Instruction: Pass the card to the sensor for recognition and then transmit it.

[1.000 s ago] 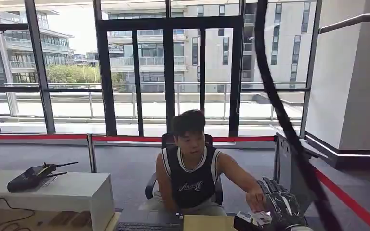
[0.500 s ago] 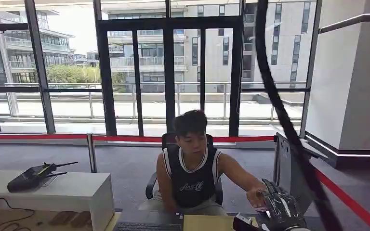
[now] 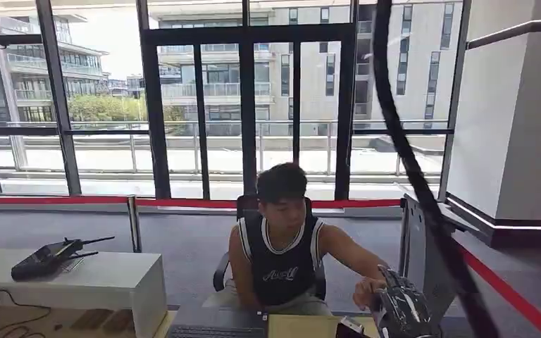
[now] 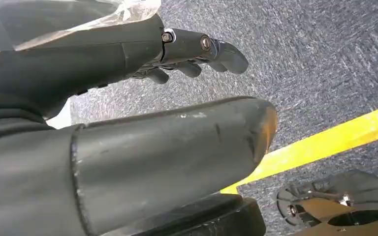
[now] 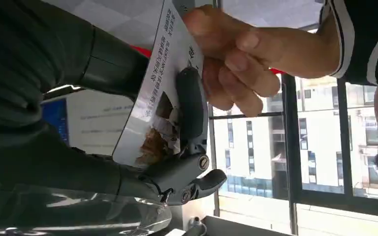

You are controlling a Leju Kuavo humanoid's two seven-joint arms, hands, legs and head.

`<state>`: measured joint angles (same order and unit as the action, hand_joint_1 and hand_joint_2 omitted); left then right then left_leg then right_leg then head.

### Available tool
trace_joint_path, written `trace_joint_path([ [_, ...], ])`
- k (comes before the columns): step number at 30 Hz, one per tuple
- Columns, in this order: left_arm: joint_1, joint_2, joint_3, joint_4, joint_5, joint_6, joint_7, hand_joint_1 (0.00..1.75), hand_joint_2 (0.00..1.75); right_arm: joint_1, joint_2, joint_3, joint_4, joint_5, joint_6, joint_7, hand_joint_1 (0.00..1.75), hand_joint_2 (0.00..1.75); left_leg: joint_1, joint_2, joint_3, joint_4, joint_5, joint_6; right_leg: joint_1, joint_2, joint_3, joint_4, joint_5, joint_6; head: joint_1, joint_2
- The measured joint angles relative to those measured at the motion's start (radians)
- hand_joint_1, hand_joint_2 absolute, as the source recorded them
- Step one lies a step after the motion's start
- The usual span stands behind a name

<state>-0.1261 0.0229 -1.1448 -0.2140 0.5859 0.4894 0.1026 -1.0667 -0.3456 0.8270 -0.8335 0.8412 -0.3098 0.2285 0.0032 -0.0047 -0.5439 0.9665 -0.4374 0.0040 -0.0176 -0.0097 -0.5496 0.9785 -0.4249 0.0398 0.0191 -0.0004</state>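
my right hand (image 5: 177, 147) is low at the near right of the scene, raised over the near edge of the desk (image 3: 303, 327). its fingers (image 5: 191, 110) are pinching the card (image 5: 160, 93): one dark finger lies flat across the printed face and the thumb backs it from the other side, so the card sits between them. the card's long axis runs away from my palm, out past my fingertip toward the far side. at that far end the person's hand (image 5: 231, 54) grips the same card, their thumb and fingers closed on its edge, right beside my fingertip and perhaps touching it. so the card is held at both ends, my end near, theirs far.

that is the relation the next move turns on, as i judge it: the card leaves along its own length, away from me and toward the person (image 3: 282, 243) seated just beyond the desk. my fingers would need to ease apart without twisting, or the card could bend or snag.

i cannot make out the sensor with any certainty.

my left hand (image 4: 197, 54) hangs at my side over grey carpet and a yellow floor line (image 4: 325, 147), well apart from the card. its fingers are curled loosely inward, with nothing in them that i can see.
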Motion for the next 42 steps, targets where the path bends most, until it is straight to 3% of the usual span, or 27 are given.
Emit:
trace_joint_path([
  [10,0.002,0.001,0.0,0.001,0.01,0.003,-0.01,0.0,0.0,0.027,0.0,0.004,0.015,-0.03,0.004,0.001,1.75,1.75,0.0,0.0,0.0,0.0,0.0,0.0,0.0,0.0,0.0,0.0,0.0,0.0,0.0,0.0],
  [32,0.003,0.001,0.0,0.001,0.019,0.007,0.022,0.0,0.0,0.252,-0.087,-0.042,0.051,-0.127,-0.009,0.017,1.75,1.75,0.0,0.0,0.0,0.0,0.0,0.0,0.0,0.0,0.0,-0.001,0.0,0.0,0.0,0.0],
  [42,0.002,0.001,0.0,0.001,0.037,0.018,0.025,0.0,0.0,0.273,-0.079,-0.052,0.085,-0.141,-0.012,-0.015,1.75,1.75,0.0,0.0,0.0,0.0,0.0,0.0,0.0,0.0,0.0,0.0,0.0,0.0,0.0,0.0],
])
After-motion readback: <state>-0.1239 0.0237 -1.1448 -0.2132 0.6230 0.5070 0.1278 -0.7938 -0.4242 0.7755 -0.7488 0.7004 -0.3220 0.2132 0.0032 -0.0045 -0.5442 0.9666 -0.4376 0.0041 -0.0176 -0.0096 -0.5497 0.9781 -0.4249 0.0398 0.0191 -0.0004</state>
